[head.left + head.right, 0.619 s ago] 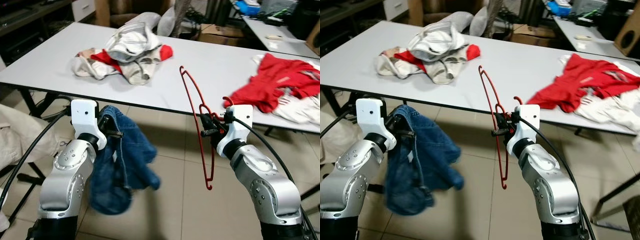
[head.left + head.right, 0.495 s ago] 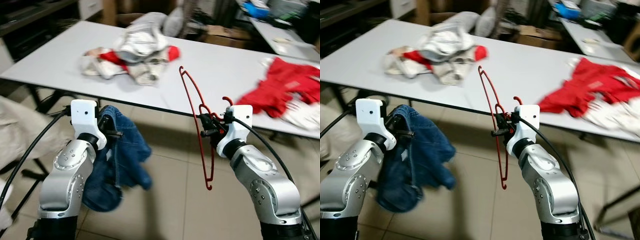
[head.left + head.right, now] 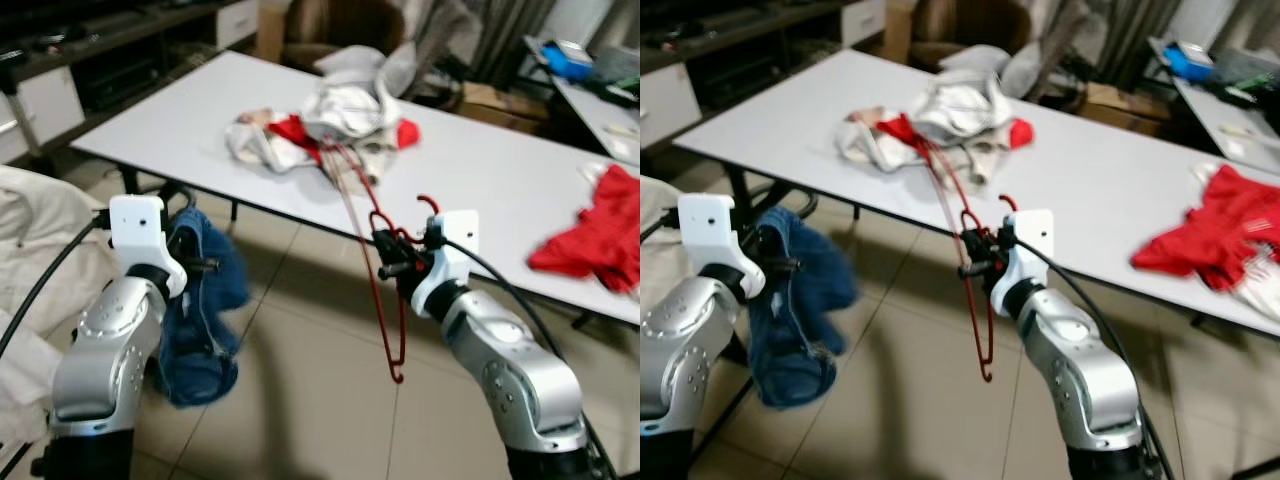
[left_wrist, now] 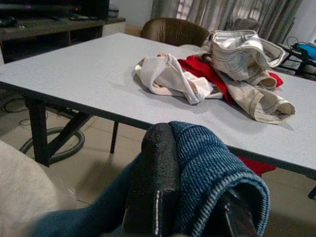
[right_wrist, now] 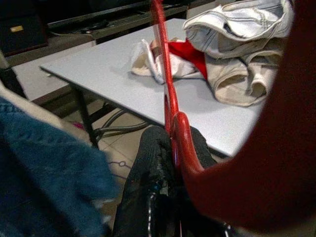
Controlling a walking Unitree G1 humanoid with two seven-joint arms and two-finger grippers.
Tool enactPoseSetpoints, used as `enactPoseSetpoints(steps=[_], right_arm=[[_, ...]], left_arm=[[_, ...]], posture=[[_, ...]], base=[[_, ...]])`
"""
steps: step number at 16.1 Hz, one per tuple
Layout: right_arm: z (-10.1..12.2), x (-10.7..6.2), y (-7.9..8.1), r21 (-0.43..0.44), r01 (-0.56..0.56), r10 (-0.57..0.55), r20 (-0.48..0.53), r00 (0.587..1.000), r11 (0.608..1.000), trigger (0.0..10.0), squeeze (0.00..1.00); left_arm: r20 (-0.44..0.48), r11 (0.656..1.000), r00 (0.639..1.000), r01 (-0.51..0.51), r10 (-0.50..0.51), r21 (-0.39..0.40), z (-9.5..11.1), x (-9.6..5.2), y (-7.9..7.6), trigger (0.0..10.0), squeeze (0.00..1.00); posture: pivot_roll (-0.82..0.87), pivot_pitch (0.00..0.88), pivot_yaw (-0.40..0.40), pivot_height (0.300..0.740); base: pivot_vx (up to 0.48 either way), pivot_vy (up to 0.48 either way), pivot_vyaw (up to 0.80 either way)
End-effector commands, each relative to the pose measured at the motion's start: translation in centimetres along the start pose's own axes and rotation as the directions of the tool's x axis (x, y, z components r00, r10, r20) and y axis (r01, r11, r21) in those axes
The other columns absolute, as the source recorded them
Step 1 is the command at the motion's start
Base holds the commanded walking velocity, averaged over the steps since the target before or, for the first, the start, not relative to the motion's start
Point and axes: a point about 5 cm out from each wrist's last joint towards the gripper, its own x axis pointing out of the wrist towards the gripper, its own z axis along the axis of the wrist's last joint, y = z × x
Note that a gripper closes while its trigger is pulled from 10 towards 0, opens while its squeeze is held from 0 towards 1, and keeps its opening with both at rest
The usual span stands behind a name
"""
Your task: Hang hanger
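Before table (image 3: 150, 140): one hanger (image 3: 378, 262), one jeans (image 3: 200, 310).

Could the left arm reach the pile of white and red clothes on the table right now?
Probably not. The left gripper is shut on the blue jeans, and it hangs below the table edge, short of the clothes pile farther in.

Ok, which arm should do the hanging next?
Right, probably. The right gripper already grips the red hanger near its hook, while the left gripper is busy holding the blue denim garment.
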Motion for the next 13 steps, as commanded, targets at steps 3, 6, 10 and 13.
enactPoseSetpoints(steps=[3,6,10,13], right_arm=[[0.2,-0.5,-1.2,-0.001,0.049,-0.049,0.007,0.999,0.999,10.0,0.00],[0.0,-0.8,-1.0,0.018,0.040,-0.040,0.008,0.999,0.999,10.0,0.00],[-0.1,-1.4,-0.8,0.020,0.040,-0.040,0.024,0.999,0.999,10.0,0.00],[0.1,-1.5,-0.8,0.032,0.041,-0.043,0.040,0.998,0.999,10.0,0.00]], left_arm=[[0.047,0.997,0.996,0.075,-0.075,0.005,1.1,0.5,-1.7,10.0,0.00],[0.047,0.994,0.993,0.106,-0.107,0.020,1.2,0.6,-2.0,10.0,0.00],[0.041,0.981,0.981,0.189,-0.191,0.038,1.3,0.9,-3.2,10.0,0.00],[0.056,0.982,0.980,0.187,-0.189,0.042,1.4,1.0,-3.3,10.0,0.00]], posture=[[0.08,0.000,-0.075,0.740],[0.08,0.000,-0.069,0.740],[0.07,0.000,-0.052,0.740],[0.07,0.000,-0.046,0.740]], base=[[0.333,0.000,0.00],[0.334,0.000,-0.80],[0.328,0.000,-0.80],[0.203,0.000,-0.48]])
